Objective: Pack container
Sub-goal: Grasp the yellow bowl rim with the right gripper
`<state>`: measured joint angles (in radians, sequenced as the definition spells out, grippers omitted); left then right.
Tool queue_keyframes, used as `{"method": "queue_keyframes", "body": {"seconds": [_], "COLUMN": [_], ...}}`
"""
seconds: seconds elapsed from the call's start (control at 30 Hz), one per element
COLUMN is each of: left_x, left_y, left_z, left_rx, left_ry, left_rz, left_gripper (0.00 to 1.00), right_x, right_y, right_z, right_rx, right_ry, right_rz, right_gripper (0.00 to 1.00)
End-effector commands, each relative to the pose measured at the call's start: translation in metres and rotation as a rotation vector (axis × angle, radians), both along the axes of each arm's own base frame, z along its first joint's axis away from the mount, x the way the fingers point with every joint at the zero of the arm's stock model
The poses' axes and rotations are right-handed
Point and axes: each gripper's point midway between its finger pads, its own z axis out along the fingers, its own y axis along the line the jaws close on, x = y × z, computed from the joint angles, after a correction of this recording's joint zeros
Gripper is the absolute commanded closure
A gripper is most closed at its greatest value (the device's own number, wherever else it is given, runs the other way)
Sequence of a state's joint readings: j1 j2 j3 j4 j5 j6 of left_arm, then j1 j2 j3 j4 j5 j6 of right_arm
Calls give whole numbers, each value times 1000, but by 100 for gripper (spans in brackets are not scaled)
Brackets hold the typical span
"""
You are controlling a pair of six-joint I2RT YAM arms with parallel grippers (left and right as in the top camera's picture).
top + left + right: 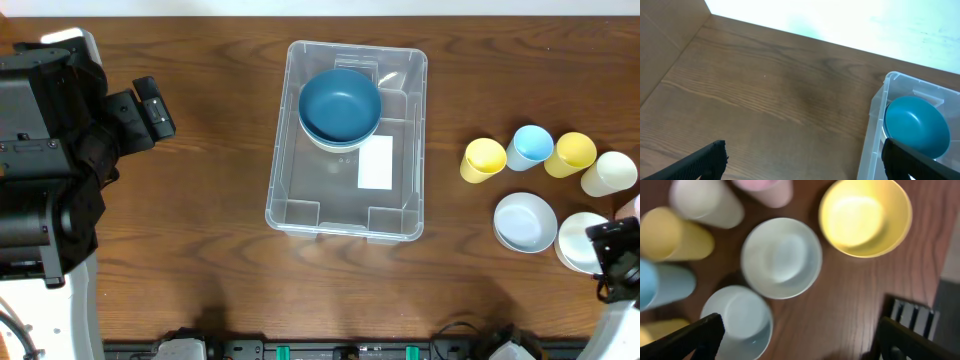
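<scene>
We had the left end effector [802, 162] spread wide, nothing in it. The container [874, 127] sat ahead to its right on the table [765, 100], blue bowl [915, 125] inside. The right end effector [797, 335] gaped empty too, above pale bowls [781, 257].

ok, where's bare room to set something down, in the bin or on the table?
Free: container floor's near half around the white label, below the blue bowl; bare table left of the container; the strip between container and cups. Crowded: right end, cups and pale bowls packed together.
</scene>
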<state>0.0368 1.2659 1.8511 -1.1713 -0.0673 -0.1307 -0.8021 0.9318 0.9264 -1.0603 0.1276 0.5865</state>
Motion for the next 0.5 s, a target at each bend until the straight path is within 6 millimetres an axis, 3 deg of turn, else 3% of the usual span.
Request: {"method": "queue_keyframes", "body": {"seconds": [0.0,0.23,0.47], "left_x": [-2,-1,-1], "left_y": [3,3,3], "left_z": [1,0,0], "left_rx": [6,6,6], "left_ry": [-1,2,2], "left_rz": [15,14,14], "left_gripper": [2,2,2], "right_x": [-12,-43,-85], "right_y": [-18,-54,-71], "right_z": [-6,-32,-68], "right_rx": [38,132,236], "right_ry": [-5,-5,106], "right_rz": [-150,-397,-565], "right_gripper": [1,1,1]}}
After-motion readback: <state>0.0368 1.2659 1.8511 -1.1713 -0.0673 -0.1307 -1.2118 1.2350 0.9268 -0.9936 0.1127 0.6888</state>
